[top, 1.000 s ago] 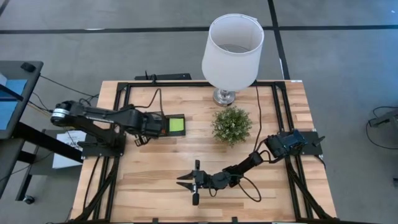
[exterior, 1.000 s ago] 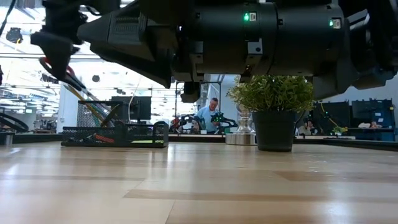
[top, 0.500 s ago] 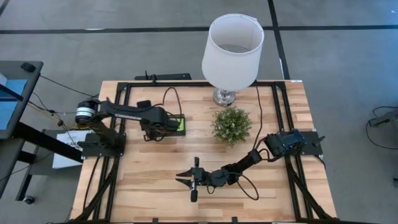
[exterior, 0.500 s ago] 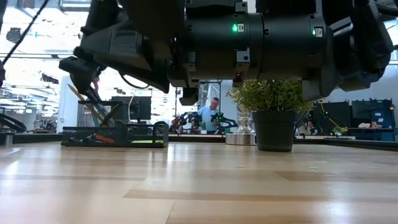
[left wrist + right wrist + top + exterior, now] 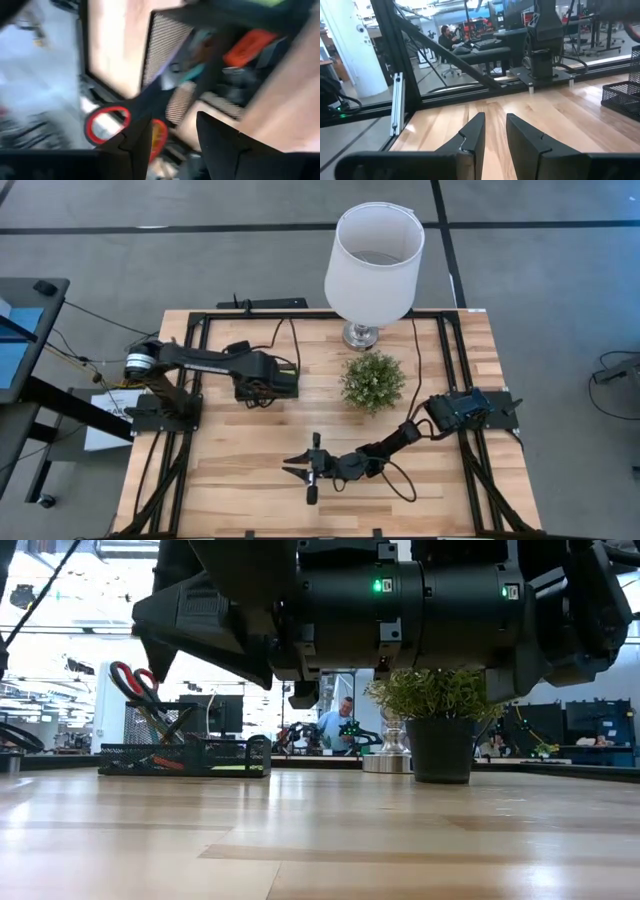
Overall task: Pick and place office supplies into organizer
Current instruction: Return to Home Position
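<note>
The job looked all but finished. The organizer [image 5: 185, 758] sat on the left half of the counter [image 5: 250, 470], left of the plant [image 5: 372, 380] and nearer than the lamp [image 5: 375, 250]. The scissors [image 5: 130, 680] stood in its taller compartment, blades down and red handles sticking up above the rim. An orange clip [image 5: 247, 42] lay inside the mesh walls, and from the low view a thin strip of lime green showed at the bottom of the low tray, probably the sticky-note pad.

The left arm [image 5: 200, 362] reached across from the left edge, with the left jaws right above the organizer, covering most of it from overhead. Those jaws were spread and held nothing; the scissor handles showed just beyond them, not pinched between them.

The right arm [image 5: 400, 442] waited along the near right part of the counter. The right jaws pointed left above bare wood, slightly parted and empty.

From above, no loose supplies could be seen on the counter — only the lamp and the plant, which are not part of the job. What seemed left was for the left arm to lift away from the organizer and go back to rest — a move that would need to clear the upright handles.
</note>
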`<state>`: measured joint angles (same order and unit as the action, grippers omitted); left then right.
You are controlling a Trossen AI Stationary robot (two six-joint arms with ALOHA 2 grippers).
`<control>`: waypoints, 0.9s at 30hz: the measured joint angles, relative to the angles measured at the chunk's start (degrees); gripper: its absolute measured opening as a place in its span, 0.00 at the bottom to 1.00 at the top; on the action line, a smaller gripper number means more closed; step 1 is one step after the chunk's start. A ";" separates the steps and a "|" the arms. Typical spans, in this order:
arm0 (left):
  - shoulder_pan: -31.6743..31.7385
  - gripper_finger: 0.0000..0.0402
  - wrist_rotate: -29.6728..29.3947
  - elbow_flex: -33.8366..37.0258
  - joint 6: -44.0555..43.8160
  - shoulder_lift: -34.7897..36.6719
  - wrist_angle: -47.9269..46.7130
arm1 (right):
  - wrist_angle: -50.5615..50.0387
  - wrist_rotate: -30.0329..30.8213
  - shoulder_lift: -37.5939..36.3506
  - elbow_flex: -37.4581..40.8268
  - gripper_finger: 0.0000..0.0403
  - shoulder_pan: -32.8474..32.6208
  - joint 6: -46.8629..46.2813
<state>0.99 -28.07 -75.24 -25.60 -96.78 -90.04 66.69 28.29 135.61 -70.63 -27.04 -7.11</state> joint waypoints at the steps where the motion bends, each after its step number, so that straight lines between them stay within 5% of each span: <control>1: -0.51 0.37 1.45 -1.07 -0.68 0.87 0.00 | 0.20 0.08 0.00 0.00 0.18 -0.16 0.04; 4: -2.67 0.37 3.09 -4.12 -1.95 4.57 0.10 | -0.69 0.28 -2.54 1.15 0.18 -0.81 1.45; 7: -5.62 0.36 -3.32 -5.36 -5.28 10.25 0.08 | -5.26 1.56 -9.75 3.85 0.18 -1.94 3.62; 9: -7.71 0.36 -9.05 -5.04 -7.44 15.11 0.08 | -14.10 3.49 -16.48 6.14 0.18 -3.02 5.11; 12: -10.99 0.36 -10.12 -2.30 -10.29 24.38 0.01 | -37.88 8.26 -29.79 8.46 0.18 -5.94 3.86; 17: -20.71 0.36 -11.40 12.38 -21.17 42.88 8.28 | -59.54 18.09 -45.16 11.33 0.18 -10.83 -1.91; 23: -33.95 0.36 -11.53 40.73 -14.13 63.88 45.68 | -48.09 19.15 -54.10 26.96 0.18 -10.81 1.86; 27: -37.12 0.36 -10.04 54.80 -3.63 70.78 70.40 | -33.63 2.45 -56.80 38.74 0.18 -3.98 6.23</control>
<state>-36.13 -38.11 -20.44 -29.23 -26.00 -19.64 33.06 30.75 78.81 -31.90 -31.02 -0.88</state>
